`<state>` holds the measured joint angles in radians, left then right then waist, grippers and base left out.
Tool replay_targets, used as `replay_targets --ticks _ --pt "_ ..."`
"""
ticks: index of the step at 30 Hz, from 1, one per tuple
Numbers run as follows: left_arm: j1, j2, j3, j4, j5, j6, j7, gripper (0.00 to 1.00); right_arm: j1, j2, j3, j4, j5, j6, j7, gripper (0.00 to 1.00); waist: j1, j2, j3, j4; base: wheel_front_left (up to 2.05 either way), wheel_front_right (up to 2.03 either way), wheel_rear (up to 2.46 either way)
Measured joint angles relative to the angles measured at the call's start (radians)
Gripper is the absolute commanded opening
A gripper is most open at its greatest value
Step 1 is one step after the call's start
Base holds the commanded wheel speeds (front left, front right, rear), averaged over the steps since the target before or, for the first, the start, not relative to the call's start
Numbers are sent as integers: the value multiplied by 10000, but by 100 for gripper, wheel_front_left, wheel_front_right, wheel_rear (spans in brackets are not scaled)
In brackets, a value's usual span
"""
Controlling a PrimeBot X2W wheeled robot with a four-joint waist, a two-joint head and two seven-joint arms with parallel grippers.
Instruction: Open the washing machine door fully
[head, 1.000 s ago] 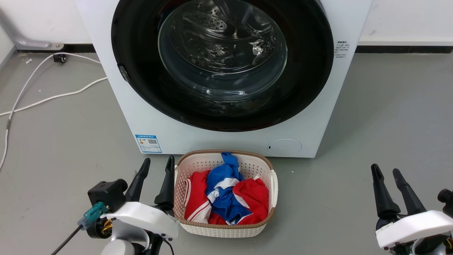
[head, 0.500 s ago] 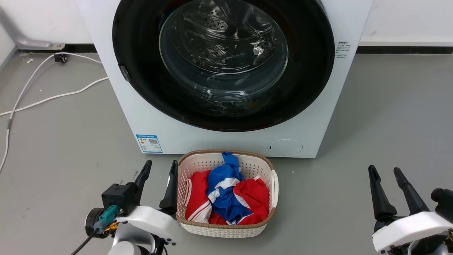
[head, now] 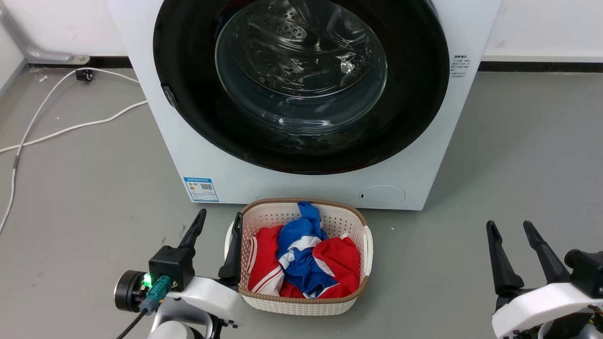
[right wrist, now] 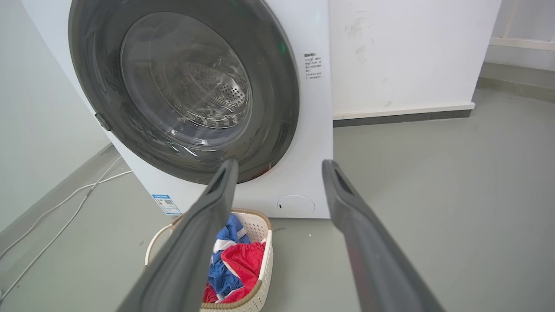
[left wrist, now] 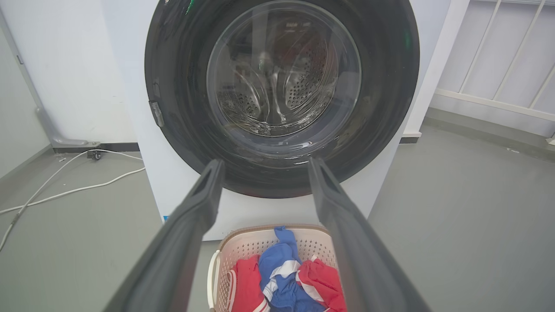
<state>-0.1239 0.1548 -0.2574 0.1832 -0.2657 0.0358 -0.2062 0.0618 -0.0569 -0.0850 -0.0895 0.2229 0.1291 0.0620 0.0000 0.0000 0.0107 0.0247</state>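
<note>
Now: approach step, no contact | washing machine door (head: 301,141) shut against washing machine (head: 424,179), behind basket (head: 304,201) | left end effector (head: 220,214), right end effector (head: 508,223) spread, empty | next likely calls for hooking rim catch (head: 168,95), swinging outward

Showed a smooth grey floor (head: 518,141) running back to a white wall. Bore, at 12 o'clock, the white washing machine (head: 301,188), set squarely on it. Held, at 6 o'clock and just in front of the machine, a pale perforated basket (head: 301,306) heaped with red and blue clothes (head: 301,254). Carried, from 9 to 10 o'clock, a white cable (head: 89,123) trailing loosely.
</note>
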Motion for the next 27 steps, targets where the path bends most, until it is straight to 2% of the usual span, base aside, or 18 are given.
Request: replay_targets --ticks 12,27 --pt "5 -84 88 -31 546 21 -244 100 131 36 48 -263 -742 2 90 100 0 0 70 73 0 0 0" --pt "35 -384 362 88 1323 -357 -529 100 201 50 -29 -301 -1352 2 -12 100 0 0 140 111 0 0 0"
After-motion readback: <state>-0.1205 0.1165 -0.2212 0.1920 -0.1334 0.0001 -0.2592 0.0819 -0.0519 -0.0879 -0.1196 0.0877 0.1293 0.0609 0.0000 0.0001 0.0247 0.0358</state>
